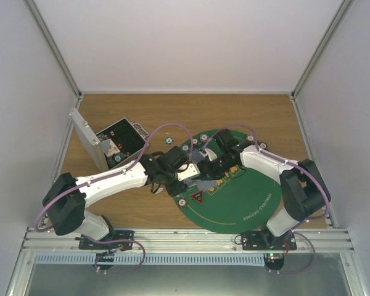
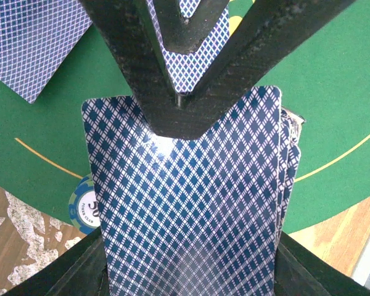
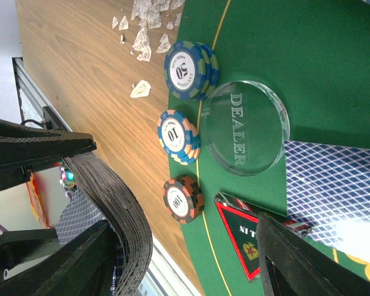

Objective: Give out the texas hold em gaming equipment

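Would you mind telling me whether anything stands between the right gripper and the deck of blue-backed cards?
Nothing visible does. The deck of blue diamond-backed playing cards, clamped in the left gripper, lies directly before the open right gripper; the striped poker chips lie farther off.

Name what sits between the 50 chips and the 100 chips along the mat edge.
The blue-and-orange 10 chips, straddling the mat edge, in the right wrist view.

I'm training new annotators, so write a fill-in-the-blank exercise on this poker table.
The clear button reads ____.
The chip nearest the red triangle marker reads ____.
The round mat is ____.
The left fingers pinch a deck of ____.
Missing words: DEALER; 100; green; cards.
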Controlling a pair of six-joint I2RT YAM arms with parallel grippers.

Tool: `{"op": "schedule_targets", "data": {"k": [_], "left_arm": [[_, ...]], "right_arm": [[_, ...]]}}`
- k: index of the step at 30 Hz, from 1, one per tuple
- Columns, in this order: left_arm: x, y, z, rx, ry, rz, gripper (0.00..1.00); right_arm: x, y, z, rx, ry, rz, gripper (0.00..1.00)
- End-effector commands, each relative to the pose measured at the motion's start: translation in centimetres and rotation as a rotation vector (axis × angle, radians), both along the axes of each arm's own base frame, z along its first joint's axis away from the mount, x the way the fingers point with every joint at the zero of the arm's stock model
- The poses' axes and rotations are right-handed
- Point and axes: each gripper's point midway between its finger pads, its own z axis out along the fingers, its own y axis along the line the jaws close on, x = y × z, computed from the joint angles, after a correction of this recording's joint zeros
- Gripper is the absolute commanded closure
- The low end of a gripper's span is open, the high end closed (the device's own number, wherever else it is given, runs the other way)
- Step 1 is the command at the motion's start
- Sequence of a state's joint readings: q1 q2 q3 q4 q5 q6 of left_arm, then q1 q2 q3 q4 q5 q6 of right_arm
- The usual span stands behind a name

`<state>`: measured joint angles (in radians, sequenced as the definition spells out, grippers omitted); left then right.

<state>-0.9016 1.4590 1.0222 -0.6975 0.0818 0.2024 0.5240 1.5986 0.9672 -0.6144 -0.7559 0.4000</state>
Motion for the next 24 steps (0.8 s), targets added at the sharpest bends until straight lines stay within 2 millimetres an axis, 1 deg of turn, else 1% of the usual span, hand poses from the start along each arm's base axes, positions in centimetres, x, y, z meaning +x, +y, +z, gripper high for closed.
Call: {"op": "schedule_targets", "data": {"k": [1,5,10,19,24], "left_arm": [[0.4,-0.3,1.3,-0.046,-0.039,-0.006,0.42],[0.4,-0.3,1.2,-0.045,-0.037,-0.006,0.42],[0.4,-0.3,1.2,-0.045,-0.039,-0.006,0.42],[0.4,-0.5,1.3,-0.050,-0.034,-0.007,0.42],[0.4,-0.5,1.2,-0.049,-0.035,-0.008,0.42]], "right_arm": [[0.3,-1.2,-0.1,-0.055,-0.018,-0.022,0.38],[0.3,-1.4,0.0,-0.056,-0.021,-0.025,0.40],[0.4,-1.3,0.5,-0.040,-0.024,-0.024,0.47],[0.3,0.3,3.3,0.086,-0.035,0.024,0.67],[0.3,0.7,4.3,0.119,-0.039,0.041,0.83]]}}
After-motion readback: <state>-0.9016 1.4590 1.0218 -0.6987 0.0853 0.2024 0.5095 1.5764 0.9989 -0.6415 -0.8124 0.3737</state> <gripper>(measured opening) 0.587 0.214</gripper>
